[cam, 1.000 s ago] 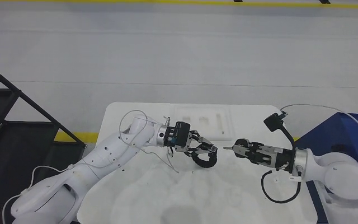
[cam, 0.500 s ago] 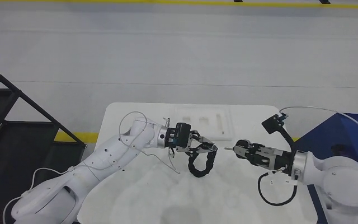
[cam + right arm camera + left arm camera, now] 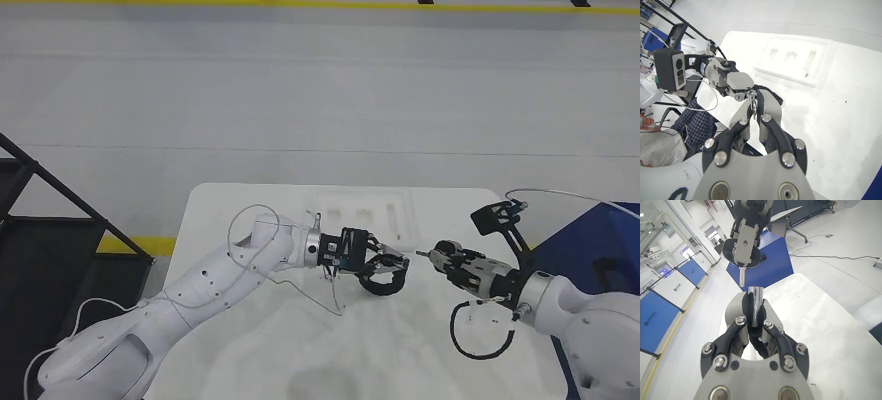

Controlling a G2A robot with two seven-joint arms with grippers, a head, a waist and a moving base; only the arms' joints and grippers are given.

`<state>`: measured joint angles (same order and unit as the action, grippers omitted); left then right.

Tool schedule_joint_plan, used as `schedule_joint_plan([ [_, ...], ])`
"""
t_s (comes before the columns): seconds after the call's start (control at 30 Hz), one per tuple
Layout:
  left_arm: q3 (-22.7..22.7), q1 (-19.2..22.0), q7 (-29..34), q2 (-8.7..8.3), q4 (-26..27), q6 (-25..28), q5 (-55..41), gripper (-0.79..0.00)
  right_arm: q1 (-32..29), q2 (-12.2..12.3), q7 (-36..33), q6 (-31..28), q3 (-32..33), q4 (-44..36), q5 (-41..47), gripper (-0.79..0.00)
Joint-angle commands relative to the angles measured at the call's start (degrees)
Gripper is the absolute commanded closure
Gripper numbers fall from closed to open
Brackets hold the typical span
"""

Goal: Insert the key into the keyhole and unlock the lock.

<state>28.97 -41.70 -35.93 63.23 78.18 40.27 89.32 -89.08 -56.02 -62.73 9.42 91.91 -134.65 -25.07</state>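
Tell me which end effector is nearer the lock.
Left. The left end effector grips the lock itself; the right end effector holds the key, tip not yet in the keyhole.

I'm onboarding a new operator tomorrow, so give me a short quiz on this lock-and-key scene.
1. True or false: the key in the right claw is already inside the keyhole.
2. Which claw grips the lock? A. left claw B. right claw C. neither
3. Fill in: the white foam tray on the table has ___ recesses.

Key: 1 false; 2 A; 3 three.
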Motion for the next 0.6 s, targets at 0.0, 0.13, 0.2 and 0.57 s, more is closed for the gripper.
schedule_joint_plan([
  [0.0, -0.2, 0.2, -0.1, 0.45, -0.7, -0.3, 0.3, 0.0, -0.3, 0.1, 0.3, 0.5, 0.2, 0.0, -0.6, 0.0],
  [0.13, -0.4, 0.3, -0.6, 1.16, -1.9, -0.7, 0.9, 0.0, -0.8, 0.2, 0.0, 1.8, 0.3, 0.0, -1.7, 0.0],
  [0.2, -0.3, 0.4, -0.8, 1.45, -2.3, -1.0, 1.2, 0.0, -0.9, 0.2, 0.0, 2.4, 0.2, 0.0, -1.2, 0.0],
  [0.57, 0.4, 0.0, -1.5, 2.56, -4.0, -2.5, 2.7, 0.0, -1.6, 0.2, 0.7, 5.1, 0.1, 0.0, 2.5, 0.0],
])
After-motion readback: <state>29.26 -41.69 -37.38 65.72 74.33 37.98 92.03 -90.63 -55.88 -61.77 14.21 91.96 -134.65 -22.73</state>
